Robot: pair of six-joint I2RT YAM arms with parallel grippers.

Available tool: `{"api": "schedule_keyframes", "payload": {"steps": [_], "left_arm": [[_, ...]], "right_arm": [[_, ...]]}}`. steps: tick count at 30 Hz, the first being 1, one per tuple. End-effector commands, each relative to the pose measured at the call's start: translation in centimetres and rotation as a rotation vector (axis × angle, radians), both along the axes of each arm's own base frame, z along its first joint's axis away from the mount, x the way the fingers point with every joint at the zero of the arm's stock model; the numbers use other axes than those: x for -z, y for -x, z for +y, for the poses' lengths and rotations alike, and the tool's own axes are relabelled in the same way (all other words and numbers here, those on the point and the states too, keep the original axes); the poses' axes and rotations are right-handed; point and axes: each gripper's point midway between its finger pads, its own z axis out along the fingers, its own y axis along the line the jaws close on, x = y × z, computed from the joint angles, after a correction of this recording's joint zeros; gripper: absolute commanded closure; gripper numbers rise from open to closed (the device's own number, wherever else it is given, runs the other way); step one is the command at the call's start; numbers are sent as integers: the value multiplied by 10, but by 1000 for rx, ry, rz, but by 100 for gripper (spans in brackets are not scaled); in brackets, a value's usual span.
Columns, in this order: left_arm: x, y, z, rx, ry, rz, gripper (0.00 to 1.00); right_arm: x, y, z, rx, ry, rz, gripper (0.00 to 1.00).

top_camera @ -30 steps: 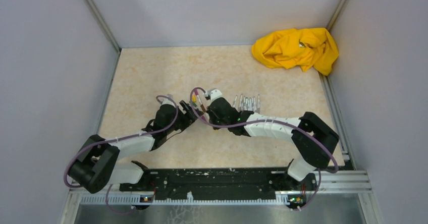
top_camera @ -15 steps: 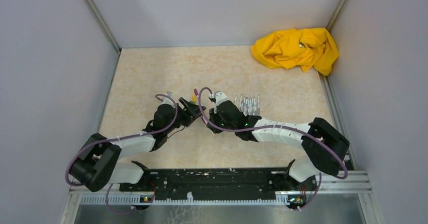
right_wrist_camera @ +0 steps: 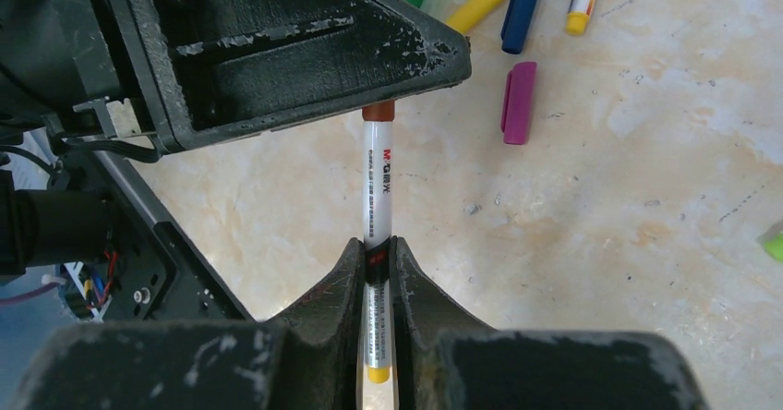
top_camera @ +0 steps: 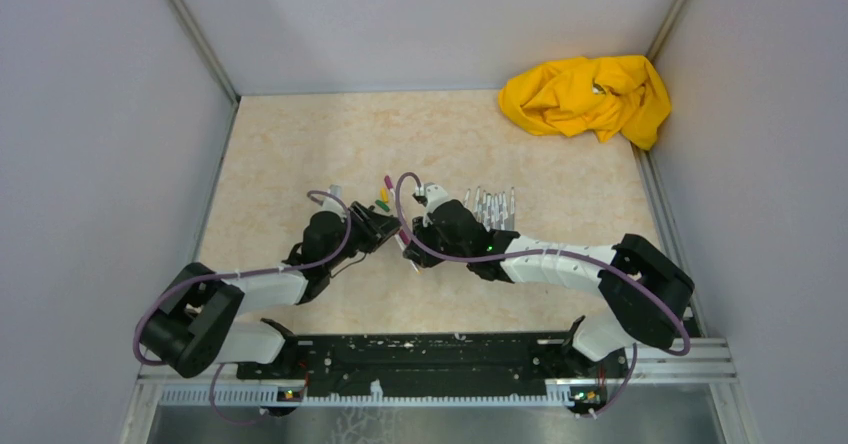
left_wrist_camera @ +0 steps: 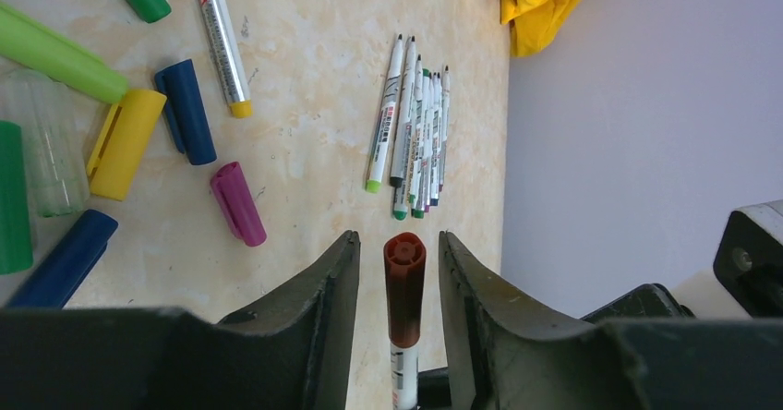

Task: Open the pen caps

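My right gripper (right_wrist_camera: 376,244) is shut on the grey-white barrel of a pen (right_wrist_camera: 378,179) and holds it above the table. The pen's red-brown cap (left_wrist_camera: 404,281) stands between my left gripper's (left_wrist_camera: 398,236) jaws, with a narrow gap showing on each side. In the top view the two grippers meet at mid-table, left (top_camera: 392,230) and right (top_camera: 415,244). Loose pen caps lie on the table: magenta (left_wrist_camera: 238,203), dark blue (left_wrist_camera: 186,112), yellow (left_wrist_camera: 125,142) and green (left_wrist_camera: 60,52). Several uncapped pens (left_wrist_camera: 411,133) lie side by side in a row.
A crumpled yellow cloth (top_camera: 588,94) sits in the far right corner. One more pen with a yellow end (left_wrist_camera: 220,36) lies by the loose caps. Grey walls (top_camera: 120,114) enclose the table left, back and right.
My left gripper has moved onto the held pen's capped end and its jaws have narrowed around the red-brown cap. The right gripper shifted slightly toward my base, still gripping the pen.
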Motion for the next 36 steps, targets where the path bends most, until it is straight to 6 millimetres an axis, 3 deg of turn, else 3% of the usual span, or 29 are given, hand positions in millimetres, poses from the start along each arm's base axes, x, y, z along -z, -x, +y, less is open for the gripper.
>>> {"api": "schedule_keyframes", "payload": {"steps": [1, 13, 18, 21, 36], "left_arm": [[-7, 3, -4, 24, 29, -30, 60], [-6, 7, 1, 16, 18, -40, 68], [-8, 8, 1, 25, 18, -52, 83], [-10, 9, -1, 39, 20, -63, 100], [-20, 15, -8, 94, 39, -92, 100]], "right_arm": [[-23, 2, 8, -18, -87, -27, 100], [-17, 4, 4, -9, -75, -19, 100], [-17, 4, 3, -8, -73, -19, 100], [-16, 4, 2, -6, -71, -19, 100], [-20, 5, 13, -52, -83, -23, 100]]}}
